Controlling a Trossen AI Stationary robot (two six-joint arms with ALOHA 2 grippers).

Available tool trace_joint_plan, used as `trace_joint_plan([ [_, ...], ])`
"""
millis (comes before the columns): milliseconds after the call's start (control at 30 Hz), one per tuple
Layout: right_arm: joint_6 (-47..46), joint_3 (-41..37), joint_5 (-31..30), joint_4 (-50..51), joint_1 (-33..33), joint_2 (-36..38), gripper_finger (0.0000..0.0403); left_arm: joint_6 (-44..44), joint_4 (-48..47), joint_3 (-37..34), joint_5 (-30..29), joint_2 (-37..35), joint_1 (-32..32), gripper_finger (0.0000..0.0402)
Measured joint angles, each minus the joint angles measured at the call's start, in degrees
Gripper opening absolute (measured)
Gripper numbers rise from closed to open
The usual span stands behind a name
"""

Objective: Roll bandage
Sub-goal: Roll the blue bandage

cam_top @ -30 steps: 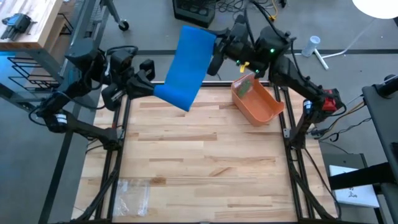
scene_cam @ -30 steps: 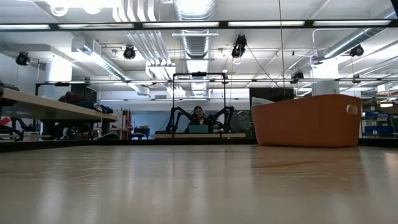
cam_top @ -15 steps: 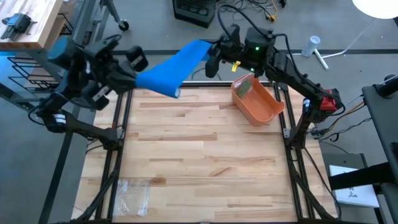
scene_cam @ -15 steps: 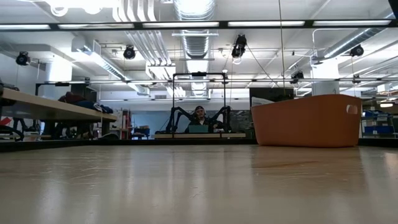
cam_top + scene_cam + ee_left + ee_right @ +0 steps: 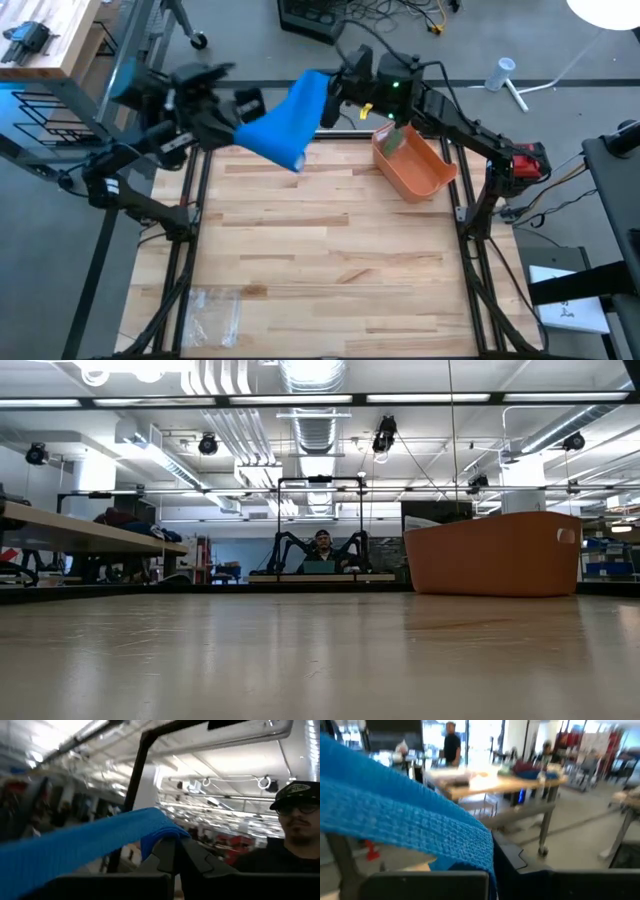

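The blue bandage [image 5: 282, 122] hangs in the air over the table's far edge, stretched as a bunched band between my two grippers. My left gripper [image 5: 252, 108] is shut on its left end, and my right gripper [image 5: 328, 92] is shut on its right end. The left wrist view shows the bandage [image 5: 75, 845] running in to my shut left gripper [image 5: 175, 851]. In the right wrist view the bandage [image 5: 405, 815] fills the left part of the frame and covers my right gripper's fingertips. Neither shows in the low view. My left gripper pinches the bandage's left end [image 5: 161, 826] between its two shut fingers, and the cloth folds over their tips. The fingers slant upward. The bandage is clear of the table and sags a little toward the other gripper. My right gripper holds the bandage's right end [image 5: 481, 851], coming at it about level from the table's right. The cloth itself hides the fingertips, so I cannot tell whether there is one layer or several. The bandage is lifted clear of the table.
An orange bin [image 5: 412, 160] stands at the table's far right and shows in the low view as an orange bin [image 5: 495, 555]. A clear plastic bag [image 5: 215, 305] lies at the near left. A person [image 5: 295, 830] sits beyond the table.
The bandage hung as a broad flat sheet, was then drawn out long between the grippers, and is now a shorter, bunched band. My left gripper swung out toward the table's left, came back toward the right gripper and tipped upward. My right gripper moved left and sank a little.
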State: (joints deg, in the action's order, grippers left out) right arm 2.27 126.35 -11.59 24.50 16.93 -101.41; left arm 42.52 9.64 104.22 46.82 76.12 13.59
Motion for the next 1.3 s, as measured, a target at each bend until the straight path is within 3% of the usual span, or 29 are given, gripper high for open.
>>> trace_joint_plan([
  [233, 6.41, 7.1, 0.0, -4.47, 2.32, 0.92, 0.0, 2.45, -4.54, 0.0, 6.24, 3.11, -0.05, 0.0],
  [400, 8.79, 7.98, 0.02, -7.83, 4.27, 3.64, 0.0, -3.57, -13.68, -0.04, 6.42, 4.98, -0.05, 0.0],
  [700, 4.65, 8.21, -0.01, -7.54, 7.37, 5.79, 0.0, -13.71, -28.89, -0.11, 2.81, 10.67, -0.91, 0.0],
  [833, 3.52, 8.21, 0.29, -8.23, 7.28, 6.65, 0.0, -19.25, -37.22, -0.13, -2.63, 12.0, -0.9, 0.0],
  [933, 3.77, 8.21, 4.11, -11.39, 6.69, 8.05, 0.0, -23.08, -43.05, -0.27, -7.21, 11.98, -0.7, 0.0],
  [1300, 6.21, 8.25, 3.74, -6.42, 6.73, 11.39, 0.0, -24.3, -38.43, -0.22, -8.21, 5.05, -0.84, 0.0],
])
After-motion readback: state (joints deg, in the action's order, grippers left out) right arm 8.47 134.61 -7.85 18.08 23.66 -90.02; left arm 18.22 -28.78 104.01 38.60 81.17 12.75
